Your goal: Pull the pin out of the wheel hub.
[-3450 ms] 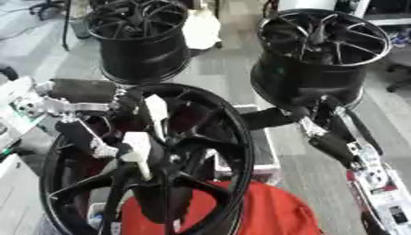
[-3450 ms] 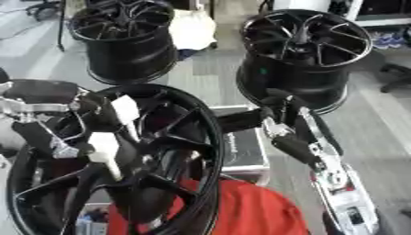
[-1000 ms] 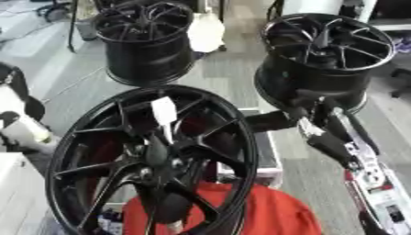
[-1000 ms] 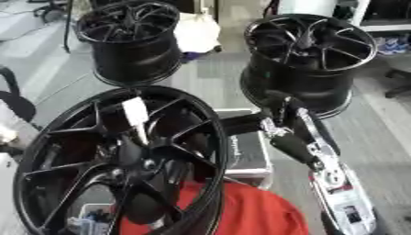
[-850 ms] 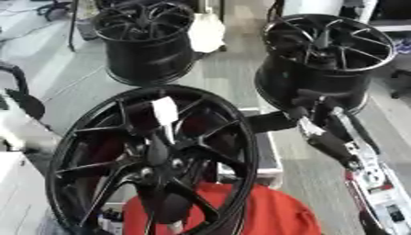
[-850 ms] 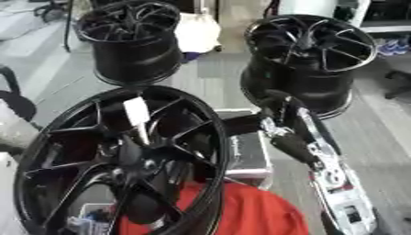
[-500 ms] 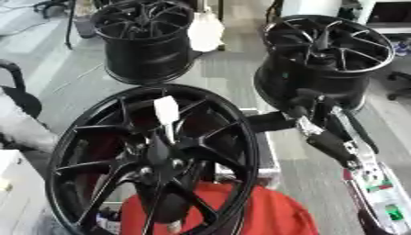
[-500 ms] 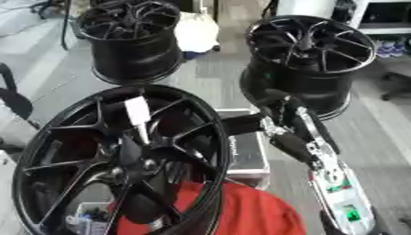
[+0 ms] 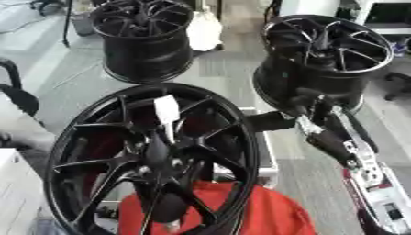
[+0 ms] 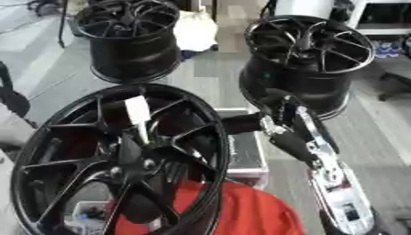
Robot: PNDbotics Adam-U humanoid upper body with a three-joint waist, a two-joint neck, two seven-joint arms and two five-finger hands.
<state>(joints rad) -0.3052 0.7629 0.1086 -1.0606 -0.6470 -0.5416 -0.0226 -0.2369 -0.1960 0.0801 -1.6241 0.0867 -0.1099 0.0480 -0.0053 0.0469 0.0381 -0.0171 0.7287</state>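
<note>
Bracing the big black spoked alloy wheel [image 9: 152, 160] at its right rim, the right robot hand [image 9: 277, 120], fingers unreadable, should hold steady while the unseen left one draws the pin, indistinct at the hub [image 9: 164, 158], straight out.

My right arm [image 10: 333, 183] is a long silver-white forearm shell with a small dark rectangular marking and red trim along its edge. Toward the wrist I see exposed silver metal joints, then the black right hand [image 10: 245, 123], blocky and matte.
</note>
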